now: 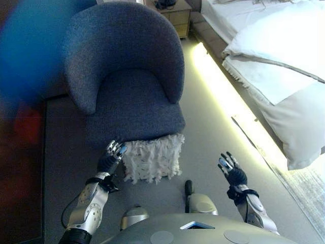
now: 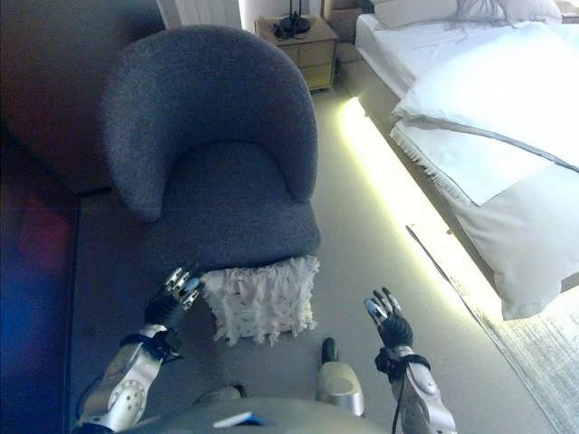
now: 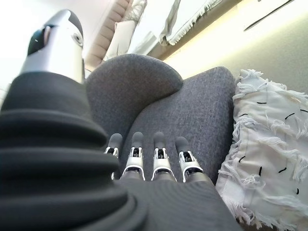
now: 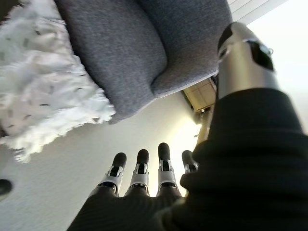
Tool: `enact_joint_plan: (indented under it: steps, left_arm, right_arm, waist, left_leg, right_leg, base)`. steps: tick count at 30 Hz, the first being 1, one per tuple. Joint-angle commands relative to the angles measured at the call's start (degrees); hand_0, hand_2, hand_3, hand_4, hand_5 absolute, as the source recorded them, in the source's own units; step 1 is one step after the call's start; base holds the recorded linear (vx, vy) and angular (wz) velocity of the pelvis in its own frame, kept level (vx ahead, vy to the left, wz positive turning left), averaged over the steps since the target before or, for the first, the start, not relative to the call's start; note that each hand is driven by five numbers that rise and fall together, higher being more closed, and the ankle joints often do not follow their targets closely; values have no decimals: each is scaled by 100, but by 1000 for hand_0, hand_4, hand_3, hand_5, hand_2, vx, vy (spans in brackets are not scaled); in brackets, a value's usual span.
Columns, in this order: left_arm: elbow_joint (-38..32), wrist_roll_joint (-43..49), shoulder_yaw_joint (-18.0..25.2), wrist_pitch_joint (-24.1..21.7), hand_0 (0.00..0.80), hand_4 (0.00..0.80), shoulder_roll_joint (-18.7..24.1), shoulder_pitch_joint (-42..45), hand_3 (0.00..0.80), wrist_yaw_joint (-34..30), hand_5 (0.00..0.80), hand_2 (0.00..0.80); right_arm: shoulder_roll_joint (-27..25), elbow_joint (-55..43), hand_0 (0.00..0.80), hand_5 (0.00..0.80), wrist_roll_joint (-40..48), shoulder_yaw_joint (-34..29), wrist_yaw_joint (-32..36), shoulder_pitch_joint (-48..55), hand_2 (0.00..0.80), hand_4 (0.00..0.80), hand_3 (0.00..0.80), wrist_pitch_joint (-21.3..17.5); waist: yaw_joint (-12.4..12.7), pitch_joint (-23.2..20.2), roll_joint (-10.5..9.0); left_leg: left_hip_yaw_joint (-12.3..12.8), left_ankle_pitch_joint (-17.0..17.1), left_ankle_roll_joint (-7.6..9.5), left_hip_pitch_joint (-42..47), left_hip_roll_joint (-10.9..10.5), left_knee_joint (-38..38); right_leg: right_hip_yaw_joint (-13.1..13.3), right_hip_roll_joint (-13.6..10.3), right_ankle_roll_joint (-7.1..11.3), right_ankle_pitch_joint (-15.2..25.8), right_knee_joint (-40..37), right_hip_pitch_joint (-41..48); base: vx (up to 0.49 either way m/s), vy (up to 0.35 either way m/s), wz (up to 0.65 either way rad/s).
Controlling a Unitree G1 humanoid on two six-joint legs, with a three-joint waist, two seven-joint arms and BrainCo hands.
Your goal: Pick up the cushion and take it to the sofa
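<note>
A white fringed cushion (image 1: 153, 157) stands on the floor, leaning against the front of a dark grey-blue armchair (image 1: 129, 76). It also shows in the left wrist view (image 3: 267, 154) and the right wrist view (image 4: 43, 82). My left hand (image 1: 112, 155) is open, just left of the cushion's edge, close to it but apart. My right hand (image 1: 231, 170) is open and empty over the floor, well to the right of the cushion. Neither hand holds anything.
A bed (image 1: 274, 56) with white bedding runs along the right, a lit strip (image 1: 223, 86) along its base. A wooden nightstand (image 1: 175, 15) stands behind the armchair. A dark wall or cabinet (image 1: 20, 152) borders the left. Grey carpet (image 1: 203, 147) lies between armchair and bed.
</note>
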Motion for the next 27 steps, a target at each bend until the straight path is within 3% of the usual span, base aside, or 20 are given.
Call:
enact_joint_plan:
  steps: [1, 4, 5, 8, 11, 12, 13, 15, 17, 20, 24, 27]
  left_arm:
    - [-432, 130, 176, -294, 0, 0, 277, -67, 0, -91, 0, 0]
    - [-407, -95, 191, -309, 0, 0, 243, -72, 0, 44, 0, 0]
    - [-344, -184, 216, -301, 0, 0, 214, -87, 0, 68, 0, 0]
    - [-296, -347, 307, -395, 0, 0, 91, -182, 0, 115, 0, 0]
    - [-425, -586, 257, -360, 0, 0, -68, -250, 0, 286, 0, 0]
    - [-435, -616, 247, -318, 0, 0, -88, -267, 0, 302, 0, 0]
    - [-439, -651, 198, -236, 0, 0, -129, -323, 0, 311, 0, 0]
    - [-429, -644, 163, -234, 0, 0, -148, -309, 0, 203, 0, 0]
    - [-446, -631, 135, -276, 0, 0, -174, -194, 0, 124, 0, 0]
    - [-458, -631, 197, -296, 0, 0, -188, -84, 0, -15, 0, 0]
    - [-355, -650, 280, -263, 0, 0, -195, -71, 0, -124, 0, 0]
    - [-396, -658, 322, -191, 0, 0, -156, -80, 0, -93, 0, 0]
  right_arm:
    - [94, -368, 0, 0, 46, 137, 154, 10, 0, 0, 0, -215]
    - [6, -399, 0, 0, 36, 239, 26, -72, 0, 0, 0, -167]
    - [-24, -426, 0, 0, 33, 278, 7, -88, 0, 0, 0, -152]
    - [-184, -582, 0, 0, 33, 293, 211, -96, 0, 0, 0, 88]
    - [-385, -442, 0, 0, -195, 229, 313, -142, 0, 0, 0, 100]
    - [-410, -431, 0, 0, -185, 207, 326, -145, 0, 0, 0, 84]
    - [-445, -405, 0, 0, -48, 161, 389, -153, 0, 0, 0, 30]
    - [-444, -369, 0, 0, 12, 141, 433, -157, 0, 0, 0, -22]
    - [-397, -375, 0, 0, -46, 140, 366, -131, 0, 0, 0, -30]
    - [-393, -524, 0, 0, -25, 128, 370, 17, 0, 0, 0, -81]
    - [-315, -589, 0, 0, 1, 80, 385, 164, 0, 0, 0, -134]
    - [-243, -750, 0, 0, -39, -15, 369, 321, 0, 0, 0, -90]
  waist:
    - [-98, -114, -372]
    - [-162, -157, -333]
    - [-202, -192, -297]
    - [-305, -318, -199]
    - [-277, -277, -236]
    - [-274, -268, -250]
    - [-246, -186, -284]
    - [-211, -106, -286]
    - [-171, -22, -203]
    - [-104, 6, -117]
    - [-91, -95, -44]
    - [-208, -184, 3]
  left_leg:
    - [126, -1014, 945, -230, -586, 1004]
    - [303, -1092, 852, -48, -399, 1254]
    - [350, -922, 796, 37, -285, 1337]
    - [402, 343, 336, -123, 188, 2315]
    - [368, 804, 233, -967, 413, 4040]
    - [406, 888, 213, -1137, 512, 4179]
    - [424, 898, 228, -1534, 740, 4442]
    - [543, 964, 235, -1653, 848, 4084]
    - [713, 1232, 185, -1554, 869, 2869]
    - [399, 1391, 154, -1505, 717, 1704]
    - [180, 1012, 148, -1267, 491, 922]
    - [393, 510, 232, -1063, 356, 786]
  right_leg:
    - [-201, -650, 540, 376, 183, -664]
    - [-293, -533, 477, 230, 589, -773]
    - [-283, -460, 394, 150, 741, -804]
    - [-235, 16, 3, -289, 801, -609]
    - [-192, 193, -379, -558, 746, -199]
    - [-209, 204, -436, -608, 758, -139]
    - [-261, 222, -535, -725, 794, 49]
    - [-296, 254, -574, -874, 816, 234]
    - [-363, 307, -530, -1014, 850, 376]
    - [-262, 323, -444, -1122, 881, 434]
    - [-192, 224, -289, -1214, 873, 492]
    - [-163, 98, -179, -1258, 928, 455]
  base:
    - [294, -194, -5]
    - [343, -229, -25]
    - [342, -245, -22]
    - [300, -281, -20]
    - [263, -266, -27]
    - [270, -247, -6]
    - [230, -173, -2]
    - [245, -86, -2]
    - [252, 42, -1]
    - [190, 97, 10]
    - [175, 64, -5]
    - [137, 88, -8]
